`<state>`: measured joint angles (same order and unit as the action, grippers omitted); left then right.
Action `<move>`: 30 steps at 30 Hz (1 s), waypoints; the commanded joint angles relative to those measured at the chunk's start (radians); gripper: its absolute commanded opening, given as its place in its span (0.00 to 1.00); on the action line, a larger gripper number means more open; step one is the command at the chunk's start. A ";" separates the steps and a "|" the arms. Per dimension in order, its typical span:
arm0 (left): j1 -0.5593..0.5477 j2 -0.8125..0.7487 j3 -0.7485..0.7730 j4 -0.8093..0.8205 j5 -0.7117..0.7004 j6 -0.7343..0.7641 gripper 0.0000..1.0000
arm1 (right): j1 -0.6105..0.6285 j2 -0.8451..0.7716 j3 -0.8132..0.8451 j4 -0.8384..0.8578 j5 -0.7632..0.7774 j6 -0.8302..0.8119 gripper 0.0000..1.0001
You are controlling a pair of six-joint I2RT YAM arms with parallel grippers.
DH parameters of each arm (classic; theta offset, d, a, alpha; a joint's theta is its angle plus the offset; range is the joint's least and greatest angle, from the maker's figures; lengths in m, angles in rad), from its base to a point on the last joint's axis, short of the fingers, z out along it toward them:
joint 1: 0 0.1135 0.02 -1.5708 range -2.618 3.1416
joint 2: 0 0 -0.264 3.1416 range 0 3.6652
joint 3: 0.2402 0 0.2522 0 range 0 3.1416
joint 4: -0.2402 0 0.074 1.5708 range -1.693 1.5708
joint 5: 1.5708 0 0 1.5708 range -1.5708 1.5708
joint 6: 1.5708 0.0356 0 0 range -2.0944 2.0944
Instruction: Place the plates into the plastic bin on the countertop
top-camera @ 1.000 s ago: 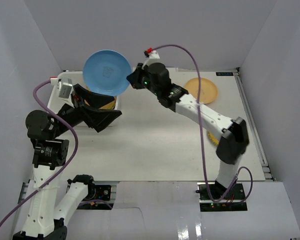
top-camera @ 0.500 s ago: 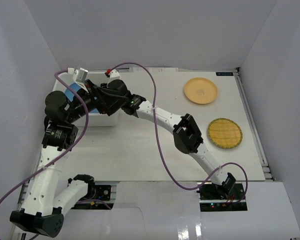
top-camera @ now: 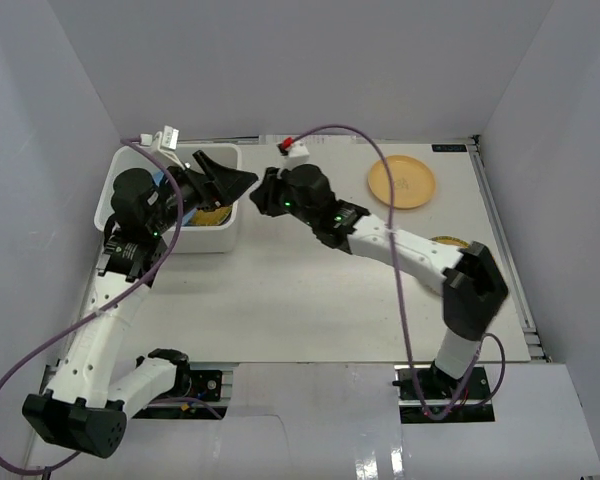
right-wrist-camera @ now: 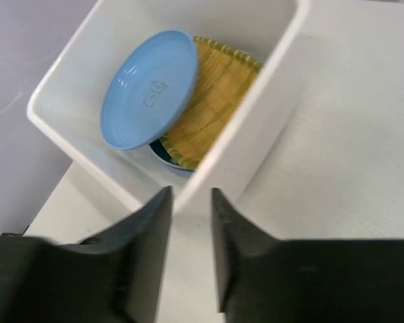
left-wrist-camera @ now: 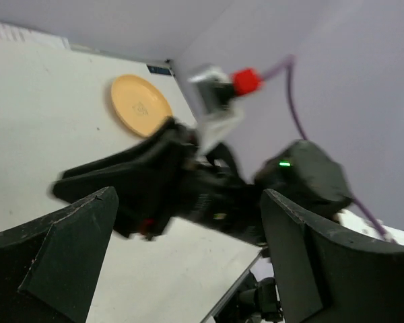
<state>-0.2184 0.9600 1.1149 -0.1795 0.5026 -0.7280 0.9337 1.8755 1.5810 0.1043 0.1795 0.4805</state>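
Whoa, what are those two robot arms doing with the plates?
They are packing plates into the white bin. A blue plate already lies inside, leaning on a woven yellow plate. The right end effector hovers empty beside the bin, and the left end effector is open over it. An orange plate waits on the countertop.

I've got the white table (top-camera: 310,300) under me, and the white plastic bin (top-camera: 208,240) sits on it in the far left corner. Far right, the yellow-orange plate (top-camera: 401,182) lies flat. Nearer along that side a sliver of another yellow plate (top-camera: 448,241) peeks out, mostly hidden.
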 commanded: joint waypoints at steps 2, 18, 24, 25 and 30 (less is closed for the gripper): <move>-0.117 0.095 0.042 -0.003 -0.070 -0.030 0.98 | -0.096 -0.385 -0.353 0.144 0.020 -0.008 0.22; -0.532 1.008 0.517 0.060 -0.610 -0.099 0.82 | -0.427 -1.406 -1.219 -0.228 -0.057 0.109 0.16; -0.533 1.357 0.871 0.020 -0.694 -0.134 0.81 | -0.424 -1.523 -1.244 -0.334 -0.123 0.104 0.21; -0.533 1.402 0.928 0.008 -0.700 -0.142 0.80 | -0.424 -1.542 -1.244 -0.344 -0.126 0.104 0.21; -0.533 1.672 1.248 -0.043 -0.723 -0.152 0.77 | -0.426 -1.576 -1.251 -0.380 -0.144 0.099 0.22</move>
<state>-0.7513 2.5923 2.2379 -0.1936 -0.1707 -0.8635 0.5087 0.3107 0.3363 -0.2478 0.0658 0.5770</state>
